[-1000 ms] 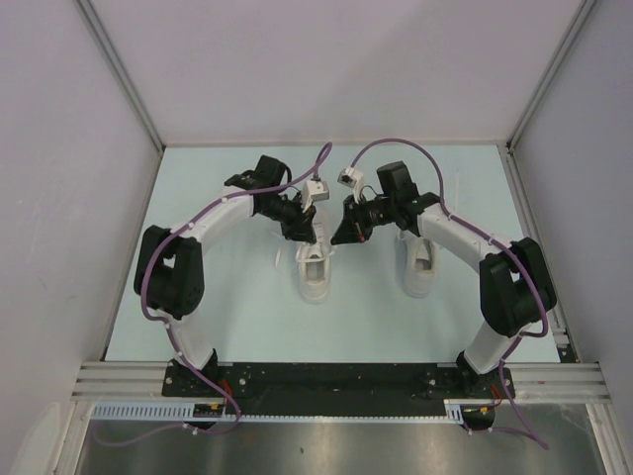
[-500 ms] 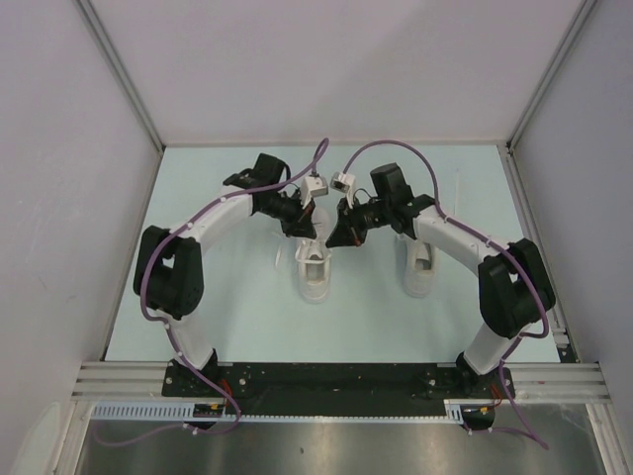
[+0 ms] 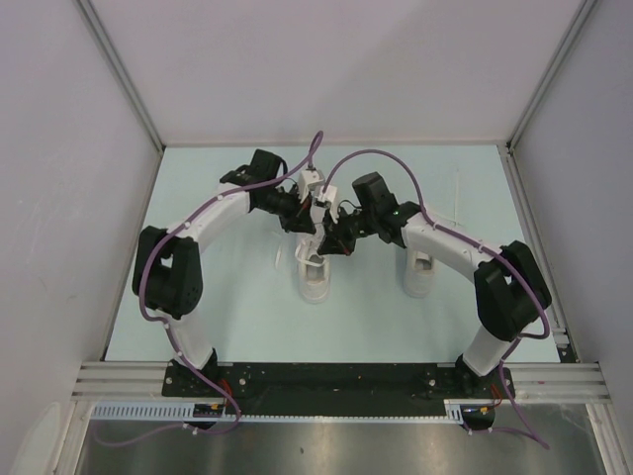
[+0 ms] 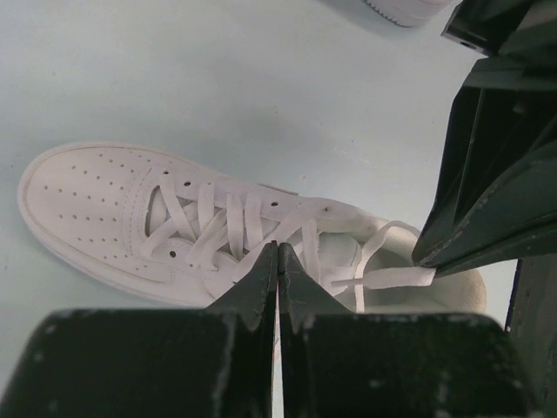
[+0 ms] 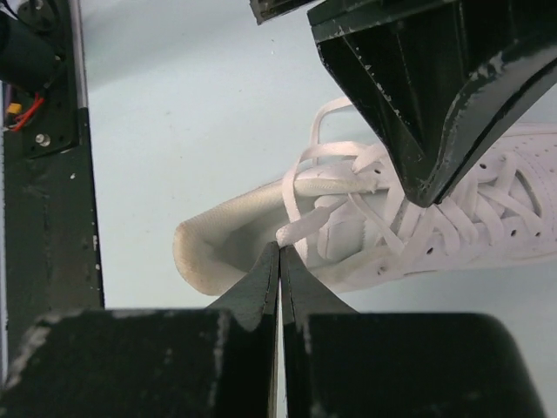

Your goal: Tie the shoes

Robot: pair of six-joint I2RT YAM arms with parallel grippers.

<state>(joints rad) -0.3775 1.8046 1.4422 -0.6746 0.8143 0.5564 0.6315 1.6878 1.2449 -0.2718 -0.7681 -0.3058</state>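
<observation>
**Counter** (image 3: 227, 297): pale blue surface, closed in by white walls (image 3: 336, 69) at 9, 12 and 3 o'clock. A black base rail (image 3: 336, 381) runs along the 6 o'clock edge.

**Left shoe** (image 3: 316, 282): white low-top sneaker lying flat near the centre of the counter, sole down. The heel points to 6 o'clock and the toe to 12 o'clock. In the top view the toe half is hidden under both arms. The opening faces up and shows only white lining. The laces (image 5: 348, 205) are threaded through the eyelets in crossed rows, with loose ends lying over the tongue and collar.

**Right shoe** (image 3: 417, 277): matching white sneaker at 3 o'clock of the left shoe, well apart from it, with the same heading. Its far half is covered by the right arm. What is inside its opening cannot be made out.

**Left end effector** (image 4: 277, 261): jaws pressed fully together, tips down among the crossed laces at mid-shoe. Whether a strand is pinched between them cannot be told.

**Right end effector** (image 5: 278, 257): jaws fully closed over the collar of the left shoe, pinching one lace end (image 4: 392, 279). That end runs up from the top eyelets to the fingertips. It sits just beside the left end effector, at its 6 o'clock.
</observation>
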